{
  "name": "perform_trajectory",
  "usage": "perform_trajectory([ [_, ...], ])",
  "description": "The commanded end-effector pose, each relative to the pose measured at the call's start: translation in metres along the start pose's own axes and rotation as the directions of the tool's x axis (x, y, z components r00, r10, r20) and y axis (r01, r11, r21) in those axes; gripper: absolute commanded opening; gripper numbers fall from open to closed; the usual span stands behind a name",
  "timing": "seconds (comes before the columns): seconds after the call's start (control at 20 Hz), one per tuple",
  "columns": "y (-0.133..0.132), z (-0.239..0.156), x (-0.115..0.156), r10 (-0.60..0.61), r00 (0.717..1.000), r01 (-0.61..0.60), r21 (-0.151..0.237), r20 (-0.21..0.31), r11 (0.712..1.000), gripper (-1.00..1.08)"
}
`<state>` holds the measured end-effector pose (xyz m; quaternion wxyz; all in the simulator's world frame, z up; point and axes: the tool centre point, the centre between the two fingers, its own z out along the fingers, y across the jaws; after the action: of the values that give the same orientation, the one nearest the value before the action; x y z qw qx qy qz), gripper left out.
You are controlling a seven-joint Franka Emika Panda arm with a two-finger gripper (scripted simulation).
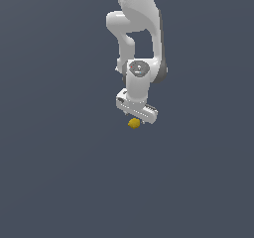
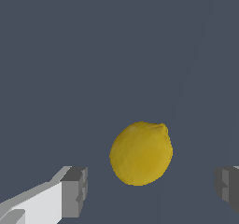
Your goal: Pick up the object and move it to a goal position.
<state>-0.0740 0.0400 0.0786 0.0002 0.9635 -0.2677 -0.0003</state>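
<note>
Item: one object [image 1: 134, 123], a small yellow-orange roundish lump, slightly irregular, with a faint point at one end visible in the wrist view [image 2: 141, 153]. Location: on the plain dark grey-blue surface [image 1: 54, 172], near the middle of the exterior view, directly beneath the white arm [image 1: 138, 29] and just under the lower edge of the gripper [image 1: 136, 117]. Condition of gripper: spread wide; in the wrist view one grey finger pad [image 2: 74, 191] stood to one side of the object and the other finger pad [image 2: 228, 188] well off to the opposite side, at the picture's edge. Relation: the object lay between the two fingers, nearer to the first pad than to the second, and clear grey surface showed on both sides of it, so neither pad touched it. The gripper [image 2: 151, 189] held nothing. In the exterior view the object appeared much smaller than the gripper body, partly tucked against its underside; whether the fingertips reached down to the level of the object could not be told from that view. Arm posture: wrist pointed downward, the upper links rising toward the top of the exterior view. Surface: uniform in colour, unmarked, carrying only the object.
</note>
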Motion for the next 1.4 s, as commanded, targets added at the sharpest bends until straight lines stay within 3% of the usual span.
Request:
perform_trajectory([
  [0.0,0.0,0.0,0.0,0.0,1.0,0.0,0.0,0.0,1.0,1.0],
  [0.9,0.0,0.05,-0.001,0.005,1.0,-0.005,0.001,-0.001,1.0,1.0],
  [0.95,0.0,0.05,-0.001,0.005,1.0,-0.005,0.001,-0.001,1.0,-1.0],
  [1.35,0.0,0.05,-0.001,0.005,1.0,-0.005,0.001,-0.001,1.0,-1.0],
])
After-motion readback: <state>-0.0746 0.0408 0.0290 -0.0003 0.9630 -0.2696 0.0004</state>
